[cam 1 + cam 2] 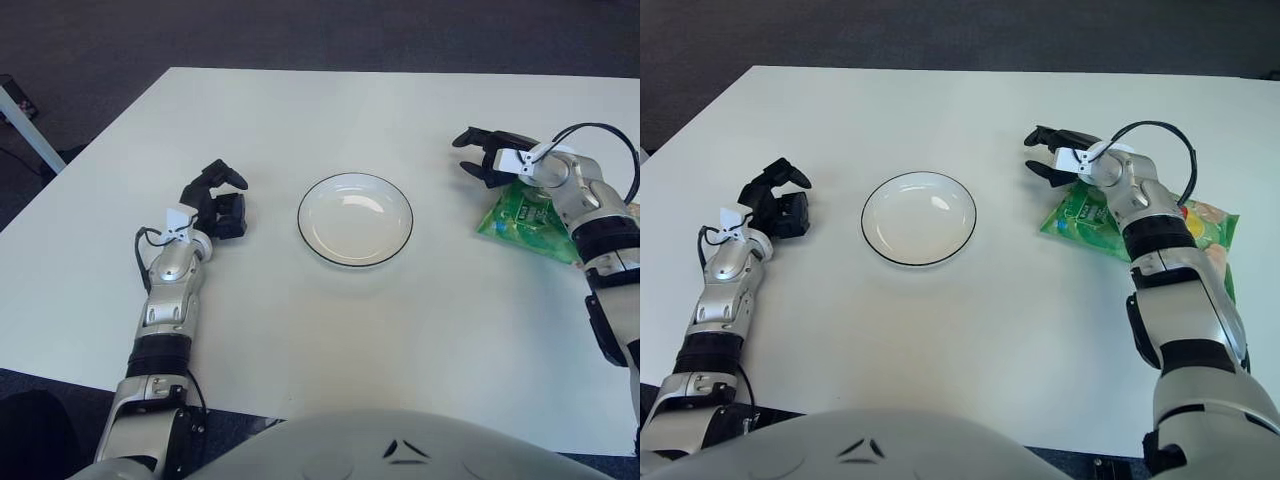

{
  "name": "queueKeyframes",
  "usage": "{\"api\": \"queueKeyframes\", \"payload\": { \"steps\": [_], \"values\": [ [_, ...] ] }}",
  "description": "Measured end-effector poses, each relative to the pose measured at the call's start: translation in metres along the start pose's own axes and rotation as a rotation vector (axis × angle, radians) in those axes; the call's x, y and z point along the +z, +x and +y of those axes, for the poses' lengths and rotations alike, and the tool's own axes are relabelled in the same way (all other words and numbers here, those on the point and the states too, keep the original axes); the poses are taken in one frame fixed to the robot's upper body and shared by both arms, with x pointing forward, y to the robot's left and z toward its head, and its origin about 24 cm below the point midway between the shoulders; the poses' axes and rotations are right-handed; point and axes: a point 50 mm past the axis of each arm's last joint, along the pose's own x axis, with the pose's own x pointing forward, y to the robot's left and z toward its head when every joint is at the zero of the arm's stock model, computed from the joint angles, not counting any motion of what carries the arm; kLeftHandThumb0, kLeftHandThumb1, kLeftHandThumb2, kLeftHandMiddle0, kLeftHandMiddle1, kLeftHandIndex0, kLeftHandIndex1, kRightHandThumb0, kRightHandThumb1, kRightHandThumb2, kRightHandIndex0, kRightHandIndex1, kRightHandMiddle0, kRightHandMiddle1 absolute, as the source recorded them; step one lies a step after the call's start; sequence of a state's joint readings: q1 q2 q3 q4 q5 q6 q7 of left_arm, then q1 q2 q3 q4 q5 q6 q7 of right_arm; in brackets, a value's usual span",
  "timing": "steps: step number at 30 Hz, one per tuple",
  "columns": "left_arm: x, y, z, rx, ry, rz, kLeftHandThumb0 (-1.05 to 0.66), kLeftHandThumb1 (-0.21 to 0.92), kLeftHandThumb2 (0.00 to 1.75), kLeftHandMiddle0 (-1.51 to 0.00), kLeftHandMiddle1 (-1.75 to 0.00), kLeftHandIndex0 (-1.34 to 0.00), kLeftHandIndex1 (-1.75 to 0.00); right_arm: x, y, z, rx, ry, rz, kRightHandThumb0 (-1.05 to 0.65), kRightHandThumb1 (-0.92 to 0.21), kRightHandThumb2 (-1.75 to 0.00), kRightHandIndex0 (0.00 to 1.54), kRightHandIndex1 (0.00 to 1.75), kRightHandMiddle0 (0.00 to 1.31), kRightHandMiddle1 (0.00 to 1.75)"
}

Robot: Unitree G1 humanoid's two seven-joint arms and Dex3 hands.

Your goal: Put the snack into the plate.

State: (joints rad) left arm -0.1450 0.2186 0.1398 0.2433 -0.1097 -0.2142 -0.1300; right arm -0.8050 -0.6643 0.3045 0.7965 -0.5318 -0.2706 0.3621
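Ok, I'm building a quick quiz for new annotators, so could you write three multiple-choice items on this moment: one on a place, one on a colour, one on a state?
1. Where does the snack bag lie?
A. on the plate
B. on the table, on the robot's right of the plate
C. beside the left hand

2. What is the bag's main colour?
A. green
B. blue
C. black

3. What is in the plate?
A. the snack
B. a spoon
C. nothing

Key:
1 B, since the bag lies on the table by the right hand, clear of the plate.
2 A, since its wrapper shows mostly green.
3 C, since the plate's white inside is bare. The left hand shows on the plate's left, holding nothing.
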Motion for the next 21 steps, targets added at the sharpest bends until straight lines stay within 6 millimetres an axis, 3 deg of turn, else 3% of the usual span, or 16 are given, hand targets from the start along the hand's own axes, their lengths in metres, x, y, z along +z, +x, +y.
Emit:
{"api": "queueKeyframes", "payload": {
  "steps": [7, 21],
  "values": [
    [0.0, 0.0, -0.001, -0.001, -0.005, -0.002, -0.46, 0.36, 1.27, -1.28, -1.75, -0.58, -1.75, -0.001, -0.003, -0.004, -0.027, -0.009, -0.031, -0.68, -0.92, -0.96, 0.17, 1.3, 0.0, 0.76],
    [-0.001, 0.0, -0.002, -0.005, -0.011, 0.005, -0.47, 0.35, 1.27, -1.29, -1.75, -0.58, -1.75, -0.014, -0.036, -0.049, -0.23, -0.043, -0.047, -0.68, -0.92, -0.92, 0.19, 1.16, 0.0, 0.83]
  ]
}}
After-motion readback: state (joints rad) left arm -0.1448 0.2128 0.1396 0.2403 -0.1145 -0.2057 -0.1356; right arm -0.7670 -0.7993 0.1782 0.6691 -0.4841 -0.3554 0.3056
